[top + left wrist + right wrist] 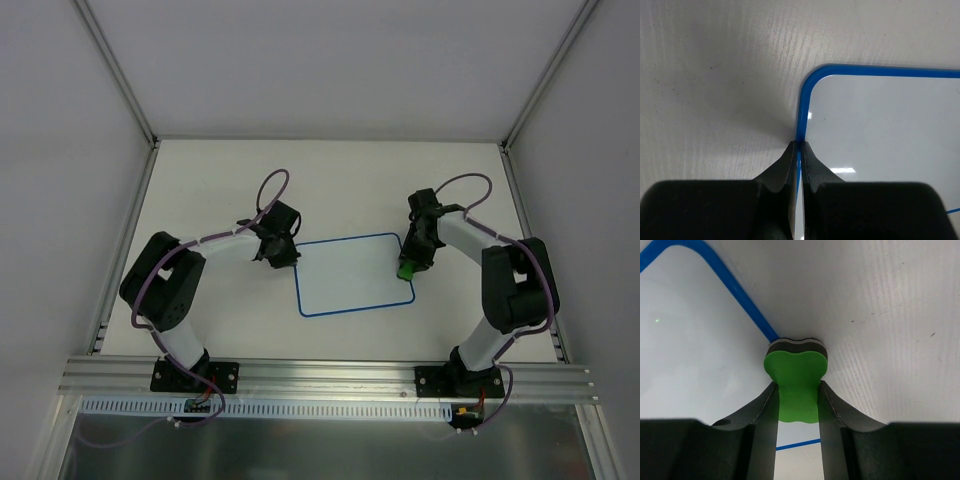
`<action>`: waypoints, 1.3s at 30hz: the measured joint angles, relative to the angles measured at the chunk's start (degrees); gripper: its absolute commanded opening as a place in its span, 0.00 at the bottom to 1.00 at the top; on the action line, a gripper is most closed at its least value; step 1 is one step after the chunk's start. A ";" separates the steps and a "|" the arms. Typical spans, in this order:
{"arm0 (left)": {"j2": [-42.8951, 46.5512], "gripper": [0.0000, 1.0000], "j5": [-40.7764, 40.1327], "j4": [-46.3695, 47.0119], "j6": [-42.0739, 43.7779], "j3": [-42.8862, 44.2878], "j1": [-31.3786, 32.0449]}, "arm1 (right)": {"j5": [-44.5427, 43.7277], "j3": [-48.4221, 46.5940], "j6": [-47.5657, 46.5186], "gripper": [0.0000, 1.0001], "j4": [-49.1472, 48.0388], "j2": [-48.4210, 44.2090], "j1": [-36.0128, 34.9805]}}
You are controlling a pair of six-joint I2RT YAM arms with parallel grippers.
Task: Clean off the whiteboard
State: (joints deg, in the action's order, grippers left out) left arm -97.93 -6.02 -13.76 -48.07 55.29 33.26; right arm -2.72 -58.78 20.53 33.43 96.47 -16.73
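One white counter (330, 180) carries the whiteboard (350, 275), which lies flat at its middle, between the two arms, its surface plain white inside a blue border. At the board's left edge the left tool (800, 146) is closed, its tips at that border. At the right edge the right tool (798, 387) grips a green eraser (796, 365).

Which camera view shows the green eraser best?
Right wrist: the green eraser fills the centre, clamped in the right gripper. The top view shows only a small green spot; the left wrist view misses it.
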 measured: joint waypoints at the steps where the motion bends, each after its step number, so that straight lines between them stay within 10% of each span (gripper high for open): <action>1: 0.02 0.00 0.07 0.07 -0.11 -0.07 -0.11 | 0.04 0.07 -0.02 0.00 0.04 -0.02 0.39; 26: 0.22 0.03 0.52 -2.60 2.78 1.27 -1.11 | -4.42 -12.79 -19.54 0.13 2.16 8.61 16.39; 29: 0.22 0.16 0.13 -3.32 3.56 1.73 -1.11 | -4.35 -12.79 -20.31 0.21 1.64 9.90 18.12; 34: 0.22 0.36 -0.07 -3.72 4.44 2.69 -1.11 | -4.52 -12.79 -20.68 0.73 1.09 10.36 19.30; 39: 1.77 0.72 0.24 -4.76 6.16 4.13 -1.11 | -4.61 -12.44 -21.00 0.99 0.72 8.35 19.26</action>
State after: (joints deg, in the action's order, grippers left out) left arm -96.16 -5.78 -18.52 -41.91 59.42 32.14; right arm -7.33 -71.22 -0.47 34.15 104.81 2.52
